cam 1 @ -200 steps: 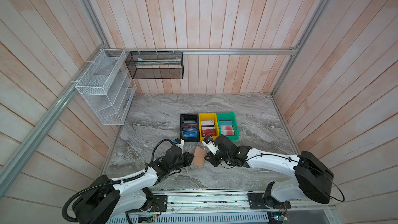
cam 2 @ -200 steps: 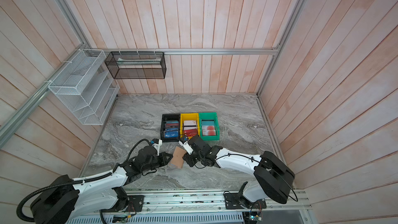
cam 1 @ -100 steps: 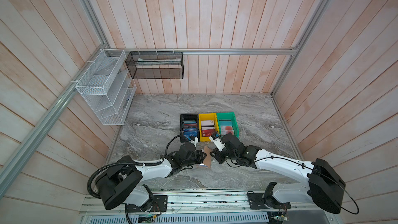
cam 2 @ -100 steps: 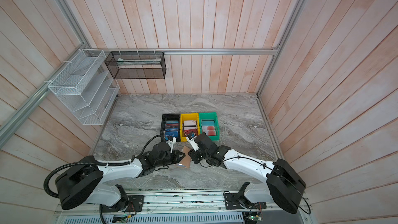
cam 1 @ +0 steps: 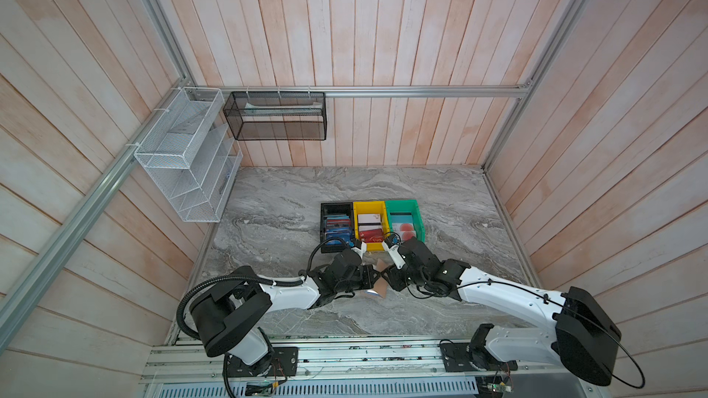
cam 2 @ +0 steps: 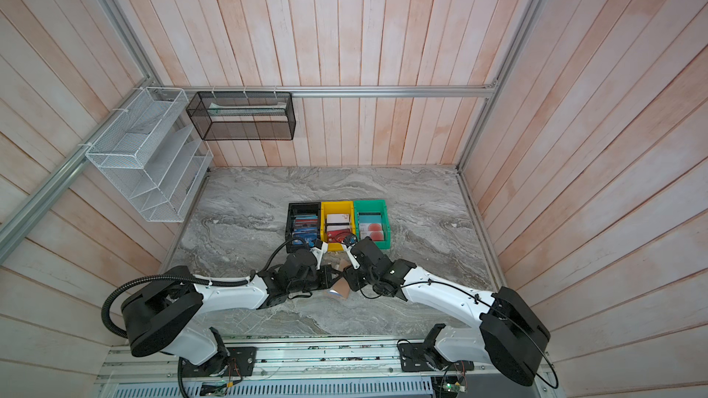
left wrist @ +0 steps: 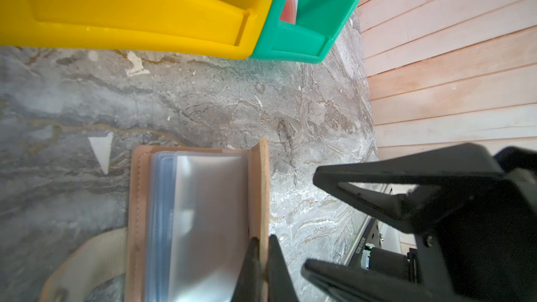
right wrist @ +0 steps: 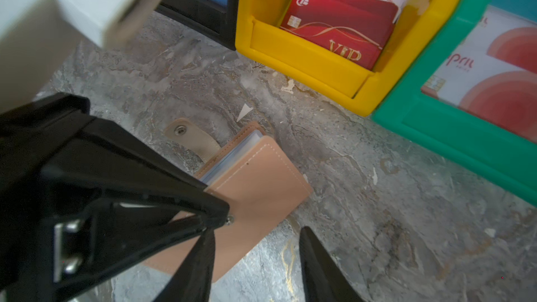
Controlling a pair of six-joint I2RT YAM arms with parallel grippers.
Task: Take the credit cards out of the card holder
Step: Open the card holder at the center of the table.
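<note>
Wood-plank walls enclose a grey marbled desk [cam 1: 268, 223] on which a black bin [right wrist: 200, 15], a yellow bin [right wrist: 305, 62] and a green bin [right wrist: 436, 129] stand in a row. Just in front of them, between the two arms, is the card holder [left wrist: 197, 222], with one tan cover raised to expose the pale clear sleeves [left wrist: 209, 213]. Its snap strap [right wrist: 191, 137] lies out on the desk. The left tool [left wrist: 263, 239] is pressed together on the edge of the raised cover, pinching it. The right tool [right wrist: 257, 229] stands spread beside the holder and grips nothing. Compared with a second earlier, both arms and the holder have moved to the right, the left tool has tightened, and the right tool has widened and appears to have let go. One arm alone now holds the holder, which probably frees the right tool to reach into a sleeve. The sleeve on view looks blank, and whether a card remains deeper in cannot be told. A red VIP card [right wrist: 340, 27] sits in the yellow bin, and a whitish card with an orange-red circle [right wrist: 494, 82] sits in the green bin.
</note>
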